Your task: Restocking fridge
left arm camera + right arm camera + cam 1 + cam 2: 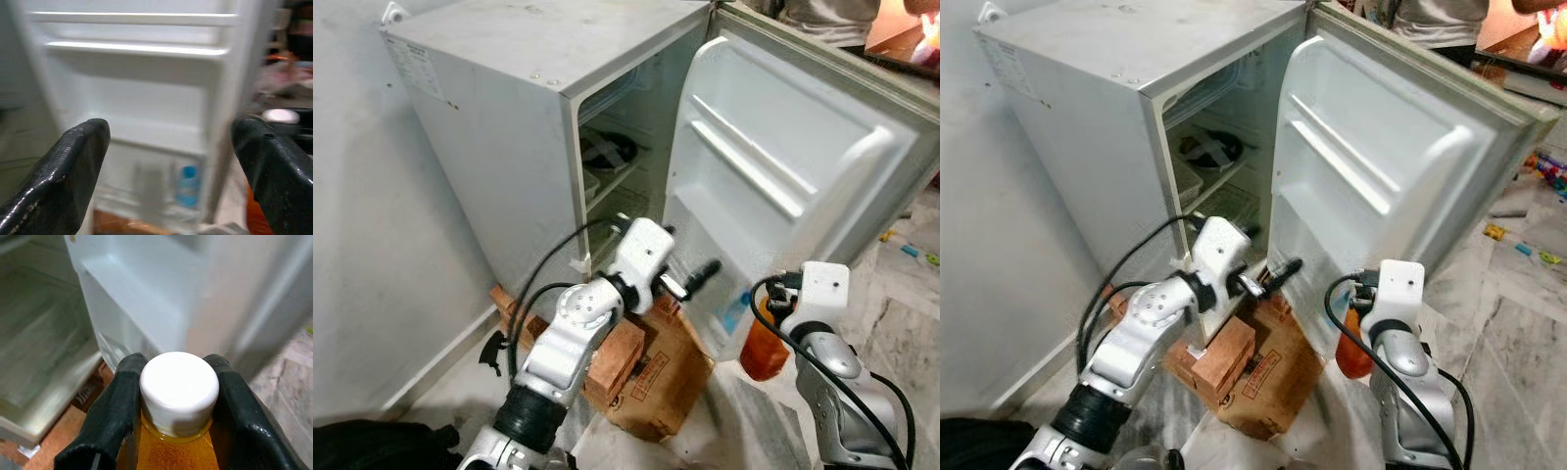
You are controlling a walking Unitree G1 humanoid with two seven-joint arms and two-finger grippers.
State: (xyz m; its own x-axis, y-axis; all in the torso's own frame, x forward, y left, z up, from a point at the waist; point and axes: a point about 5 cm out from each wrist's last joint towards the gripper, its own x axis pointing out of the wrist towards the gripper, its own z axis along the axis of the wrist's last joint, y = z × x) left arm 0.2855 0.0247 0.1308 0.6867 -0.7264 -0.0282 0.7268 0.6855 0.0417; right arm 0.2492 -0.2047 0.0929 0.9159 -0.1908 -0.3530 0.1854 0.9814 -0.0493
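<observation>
The orange bottle (176,431) stands upright, long axis vertical and white cap (179,390) on top, clamped at the neck between the two black fingers (110,421) of the right hand (771,294). That hand hangs low from a bent silver arm, just outside the lower edge of the open fridge door (783,166). The left hand (171,166) is raised in front of the door's inner face, its fingers (63,171) spread wide apart and empty, pointing toward the lowest door rack (161,196). In that rack, beyond the left hand, stands a small bottle with a blue label (188,186), too blurred to read. Below the left hand, on the floor against the fridge (509,127), lie red bricks (612,362) and a cardboard box (666,377) with red print that cannot be read.
</observation>
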